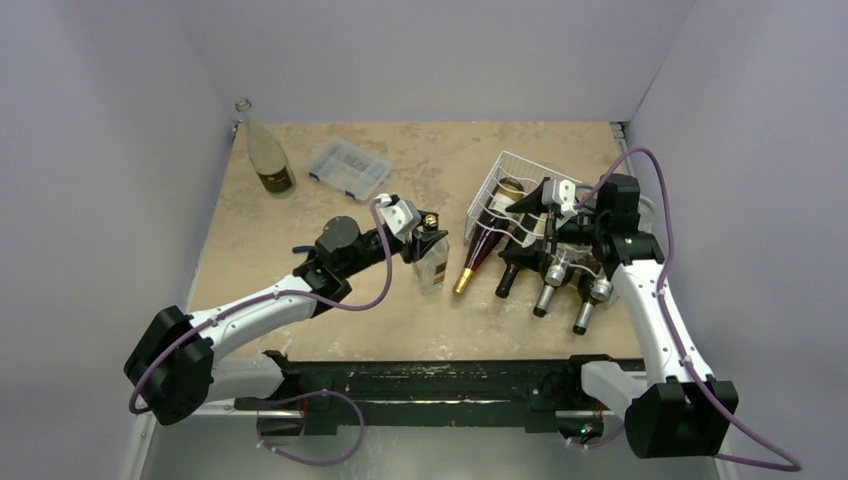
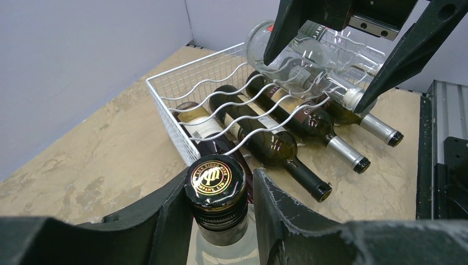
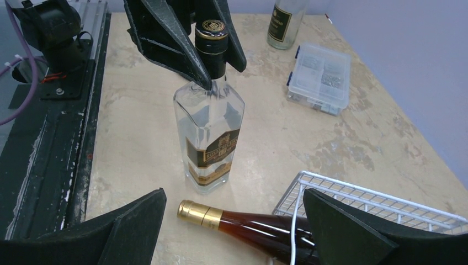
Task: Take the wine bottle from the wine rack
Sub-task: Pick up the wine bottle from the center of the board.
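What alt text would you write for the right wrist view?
The left hand grips the neck of an upright square clear bottle. Nearer, an amber bottle lies with its gold-capped neck outside the white wire rack.

Eight bottles are in view. Six lie on the single wine rack [image 2: 187, 91]: one gold-capped bottle [image 3: 243, 225], one black-capped bottle [image 2: 281, 152], a first silver-capped bottle [image 2: 331, 138], a second silver-capped bottle [image 2: 378, 126], and two clear bottles [image 2: 309, 61] on top. Two stand on the table [image 1: 250, 250]: one square bottle [image 3: 209, 132] and one tall bottle [image 1: 268, 160]. There is one compartment box [image 1: 348, 167]. Two grippers show: the left gripper [image 2: 221, 187] and the right gripper [image 3: 234, 193].
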